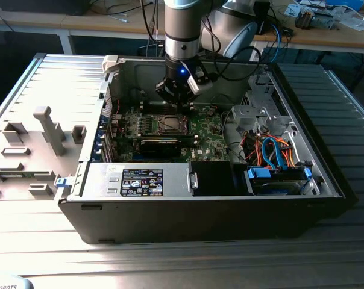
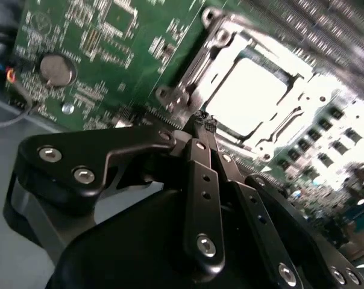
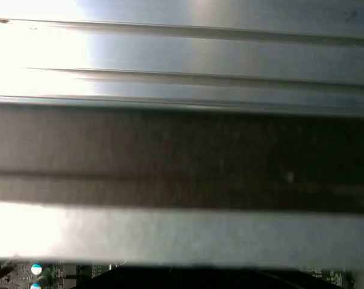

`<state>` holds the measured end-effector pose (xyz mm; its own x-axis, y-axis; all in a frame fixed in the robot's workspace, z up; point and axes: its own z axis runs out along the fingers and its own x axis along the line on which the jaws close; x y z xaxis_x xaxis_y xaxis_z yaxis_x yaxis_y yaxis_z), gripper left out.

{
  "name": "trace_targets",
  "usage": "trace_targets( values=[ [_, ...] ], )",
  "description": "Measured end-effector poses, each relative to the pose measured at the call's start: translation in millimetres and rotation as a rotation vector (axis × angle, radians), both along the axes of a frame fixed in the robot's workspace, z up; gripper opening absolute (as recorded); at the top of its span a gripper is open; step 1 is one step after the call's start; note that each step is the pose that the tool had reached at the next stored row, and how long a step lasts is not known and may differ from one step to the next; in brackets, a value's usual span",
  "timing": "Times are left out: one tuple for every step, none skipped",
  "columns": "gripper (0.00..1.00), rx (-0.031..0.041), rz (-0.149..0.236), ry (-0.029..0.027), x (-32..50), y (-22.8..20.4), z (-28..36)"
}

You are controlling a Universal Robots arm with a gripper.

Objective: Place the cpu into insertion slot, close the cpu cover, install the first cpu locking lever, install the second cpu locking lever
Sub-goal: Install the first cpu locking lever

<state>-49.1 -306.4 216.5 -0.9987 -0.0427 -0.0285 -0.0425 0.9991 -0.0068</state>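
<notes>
The insertion slot (image 1: 172,124) sits on the green motherboard (image 1: 206,135) inside the open computer case. In the second wrist view the cpu (image 2: 248,90) lies in the slot as a bright square face. The silver cpu cover (image 2: 302,99) lies flat around it like a frame. My gripper (image 1: 181,103) hangs just behind the slot, low over the board. Its black fingers (image 2: 201,174) meet at one tip, and the gripper (image 2: 203,123) is shut with nothing between them, right at the socket's rim. I cannot tell how the locking levers stand.
The case walls (image 1: 140,72) enclose the board. A black card (image 1: 161,144) lies in front of the slot, a grey drive cage (image 1: 257,114) and coloured cables (image 1: 272,150) on the exterior view's right. A round coin battery (image 2: 55,69) sits on the board. Grey fixtures (image 1: 49,129) stand outside.
</notes>
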Motion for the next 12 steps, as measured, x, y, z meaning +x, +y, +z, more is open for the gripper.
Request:
trace_targets(
  values=[
    [0.11, -0.0013, 0.0, 0.0001, 0.0, -3.0, 0.0],
    [0.11, -0.0027, 0.0, 0.0, -0.1, -6.7, 0.0],
    [0.11, -0.004, 0.0, 0.0001, -0.1, -10.3, 0.0],
    [0.11, -0.0052, 0.0, 0.0001, 0.0, -13.1, 0.0],
    [0.11, -0.0069, 0.0, 0.0, 0.0, -16.0, 0.0],
    [0.11, -0.0098, 0.0, 0.0001, 0.0, -17.8, 0.0],
    [0.11, -0.0154, 0.0, 0.0, 0.0, -19.0, 0.3],
    [0.11, -0.021, 0.0, 0.0001, -0.1, -19.2, 1.3],
    [0.11, -0.0256, 0.0, 0.0002, -0.1, -19.4, 3.3],
    [0.11, -0.0299, 0.0, 0.0001, 0.0, -19.5, 9.3],
    [0.11, -0.032, 0.0, 0.0001, 0.0, -19.4, 13.6],
    [0.11, -0.0336, 0.0, 0.0, 0.0, -19.4, 18.2]
  ],
)
